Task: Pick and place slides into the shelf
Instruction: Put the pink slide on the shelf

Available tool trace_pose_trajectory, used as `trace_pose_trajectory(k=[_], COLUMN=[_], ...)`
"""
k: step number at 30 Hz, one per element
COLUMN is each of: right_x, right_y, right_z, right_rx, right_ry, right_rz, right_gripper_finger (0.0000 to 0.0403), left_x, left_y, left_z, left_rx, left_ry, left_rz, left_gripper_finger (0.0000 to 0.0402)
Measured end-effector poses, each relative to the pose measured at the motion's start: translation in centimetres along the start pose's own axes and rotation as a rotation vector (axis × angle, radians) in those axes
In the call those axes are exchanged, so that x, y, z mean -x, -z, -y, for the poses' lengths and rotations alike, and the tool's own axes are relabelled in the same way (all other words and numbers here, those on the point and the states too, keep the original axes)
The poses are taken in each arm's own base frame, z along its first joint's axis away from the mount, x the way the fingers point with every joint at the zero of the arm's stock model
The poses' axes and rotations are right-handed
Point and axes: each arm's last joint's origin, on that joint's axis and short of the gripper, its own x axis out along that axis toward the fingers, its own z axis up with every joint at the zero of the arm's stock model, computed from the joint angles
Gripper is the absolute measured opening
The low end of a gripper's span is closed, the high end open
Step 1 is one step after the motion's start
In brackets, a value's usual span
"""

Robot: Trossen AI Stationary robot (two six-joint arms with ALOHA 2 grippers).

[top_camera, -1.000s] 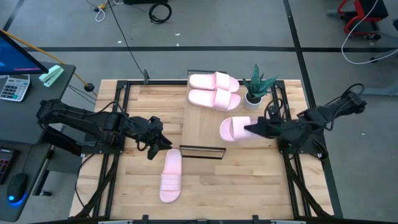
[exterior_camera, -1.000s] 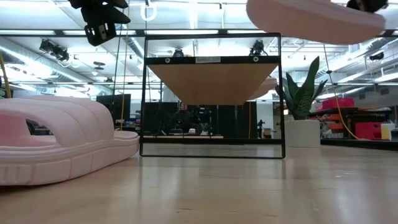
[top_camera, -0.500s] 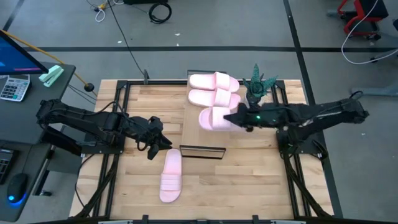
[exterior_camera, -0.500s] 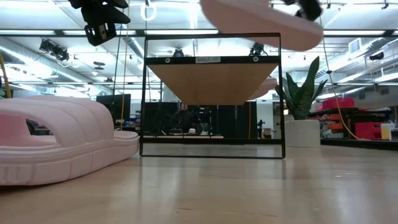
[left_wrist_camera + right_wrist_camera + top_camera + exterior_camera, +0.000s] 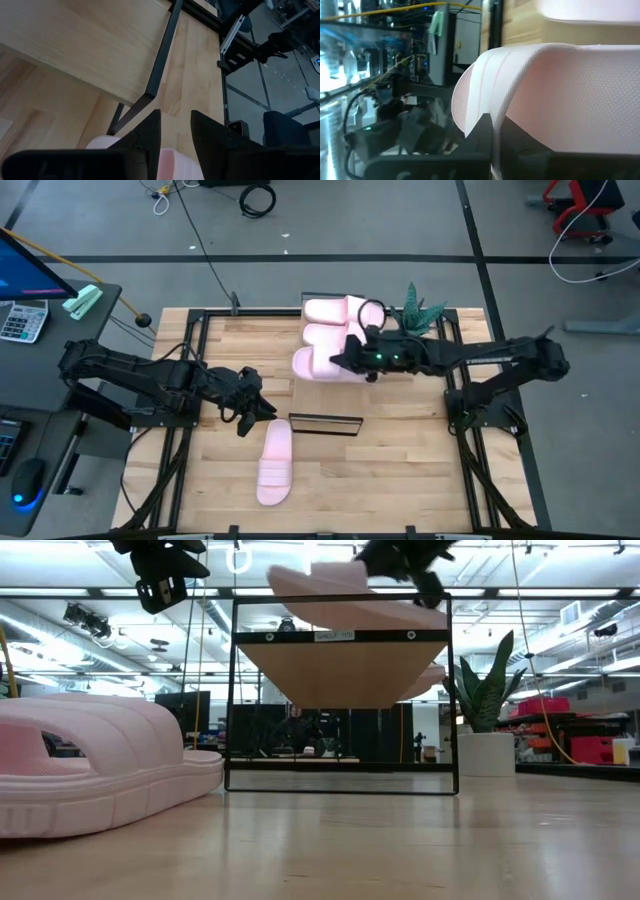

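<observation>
The shelf point(image 5: 325, 395) is a pale wood board on a black frame, running from near to far at mid-table. Two pink slides point(image 5: 343, 311) point(image 5: 335, 336) lie on their soles at its far end. Just nearer than them, my right gripper point(image 5: 350, 360) is shut on a third slide point(image 5: 318, 364) and carries it above the board. The last slide point(image 5: 275, 463) rests sole-down on the tabletop near the front. My left gripper point(image 5: 255, 416) hovers open left of the shelf, above the table, with nothing between its fingers point(image 5: 150, 135). My right gripper holds the slide by the edge of its strap, reaching in nearly level from the right, along the slide's length. The slide point(image 5: 340, 595) is tilted and lifted clear above the shelf board.
A potted plant point(image 5: 415, 315) stands right of the shelf's far end, close to my right arm. A black metal frame point(image 5: 190, 370) borders the tabletop. A side desk with a calculator point(image 5: 22, 320) is off the table's left edge.
My right gripper has carried the slide toward the table's left and slightly toward the far edge, from beside the shelf's right side to over the board, next to the two placed slides. The slide has also sunk a little and stayed in the shut fingers.
</observation>
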Motion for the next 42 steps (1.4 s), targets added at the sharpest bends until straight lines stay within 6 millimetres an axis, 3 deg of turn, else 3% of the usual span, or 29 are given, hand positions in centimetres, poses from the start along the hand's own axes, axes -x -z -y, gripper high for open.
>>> trace_pose_trajectory(k=[5,11,16,25,34,42], right_x=[-1.8,-4.1,-5.8,-5.9,-5.9,-7.4], right_y=[-0.6,-1.3,-1.1,0.9,0.8,1.1], right_z=[-2.9,-4.6,-3.6,-3.2,-2.9,-1.9], right_rx=[0.109,0.142,0.079,-0.003,-0.053,-0.071], right_ry=[0.081,0.154,0.209,0.239,0.263,0.291], right_rz=[-0.02,-0.01,0.023,0.089,0.141,0.117], right_gripper_finger=[0.0009,0.0009,0.0009,0.0009,0.0009,0.0009], left_x=[0.0,0.0,0.0,0.0,0.0,0.0], left_y=[0.0,0.0,0.3,0.7,0.7,0.7], left_z=[0.0,0.0,-0.2,-0.5,-0.5,-0.5], left_rx=[0.0,0.0,0.001,-0.007,-0.035,-0.035], left_ry=[0.0,-0.003,-0.019,-0.048,-0.049,-0.052], left_rz=[0.0,-0.004,-0.027,-0.067,-0.071,-0.075], left_gripper_finger=[0.0114,0.011,0.0114,0.0111,0.0112,0.0113])
